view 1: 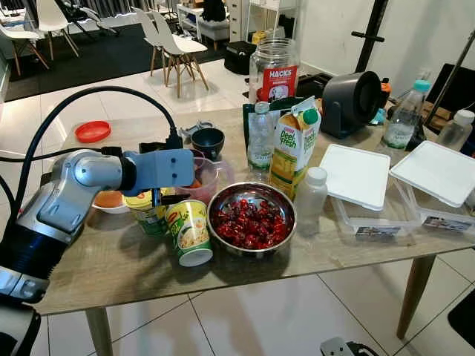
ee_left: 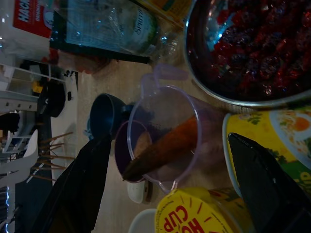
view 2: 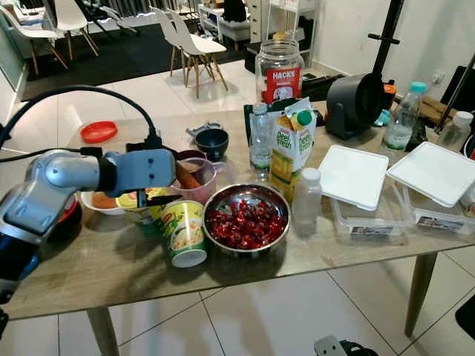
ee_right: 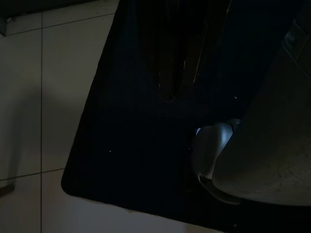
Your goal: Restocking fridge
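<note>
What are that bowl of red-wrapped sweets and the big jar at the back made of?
The bowl looks like polished steel: its rim shines and mirrors the light. The jar is clear, probably plastic or glass; you can see straight through it above its red label.

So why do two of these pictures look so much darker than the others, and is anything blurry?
The two eye views are bright and sharp, the wooden table and steel bowl of red-wrapped sweets crisp. The left wrist view is dim and soft; the left gripper fingers are dark silhouettes around a clear cup with a carrot. The right wrist view is almost black, in shade, showing pale floor tiles and a large dark object.
</note>
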You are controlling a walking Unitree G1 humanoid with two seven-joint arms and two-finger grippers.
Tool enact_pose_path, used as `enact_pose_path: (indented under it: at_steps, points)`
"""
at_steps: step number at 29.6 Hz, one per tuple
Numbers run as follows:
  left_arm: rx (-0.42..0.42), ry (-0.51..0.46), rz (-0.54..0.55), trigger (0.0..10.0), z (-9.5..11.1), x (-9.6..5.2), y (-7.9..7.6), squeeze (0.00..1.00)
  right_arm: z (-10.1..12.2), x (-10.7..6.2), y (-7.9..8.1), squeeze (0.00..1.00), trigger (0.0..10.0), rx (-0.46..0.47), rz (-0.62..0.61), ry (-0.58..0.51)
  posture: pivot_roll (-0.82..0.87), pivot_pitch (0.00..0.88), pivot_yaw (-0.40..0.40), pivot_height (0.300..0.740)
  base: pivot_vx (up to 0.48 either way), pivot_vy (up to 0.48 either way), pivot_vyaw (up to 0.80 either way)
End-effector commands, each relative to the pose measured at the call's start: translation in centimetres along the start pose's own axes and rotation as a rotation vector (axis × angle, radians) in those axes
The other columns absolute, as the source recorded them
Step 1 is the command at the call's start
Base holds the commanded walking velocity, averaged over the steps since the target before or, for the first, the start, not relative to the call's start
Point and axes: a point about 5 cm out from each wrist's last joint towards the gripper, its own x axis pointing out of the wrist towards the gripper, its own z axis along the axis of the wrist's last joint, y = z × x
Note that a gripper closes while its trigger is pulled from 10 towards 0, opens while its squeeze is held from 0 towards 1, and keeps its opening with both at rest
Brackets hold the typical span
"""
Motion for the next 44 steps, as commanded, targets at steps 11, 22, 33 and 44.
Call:
enact_pose_path:
  at_steps: [11, 22, 33, 44]
  points:
    - [-0.224, -0.222, -0.104, 10.0, 2.0, 0.1, -1.5, 0.0, 0.3, 0.1, 0.6, 0.0, 10.0, -0.001, 0.018, -0.001, -0.05, 0.0, 0.032, 0.74, 0.0, 0.0, 0.0]
    - [-0.302, -0.44, -0.226, 10.0, 5.0, 0.4, -3.9, 0.0, -0.4, -0.2, -1.0, 0.0, 10.0, 0.023, -0.059, 0.01, -0.05, 0.0, 0.032, 0.74, 0.0, 0.0, 0.0]
    - [-0.401, -0.392, -0.534, 10.0, 3.9, 0.6, -10.1, 0.0, 1.6, -1.3, -6.8, 0.0, 10.0, 0.226, -0.31, -0.093, -0.04, 0.0, 0.034, 0.74, 0.0, 0.0, 0.0]
    - [-0.513, -0.185, -0.673, 10.0, 0.8, 2.0, -16.3, 0.0, 6.4, -3.8, -12.9, 0.0, 10.0, 0.302, -0.547, -0.269, -0.04, 0.0, 0.033, 0.74, 0.0, 0.0, 0.0]
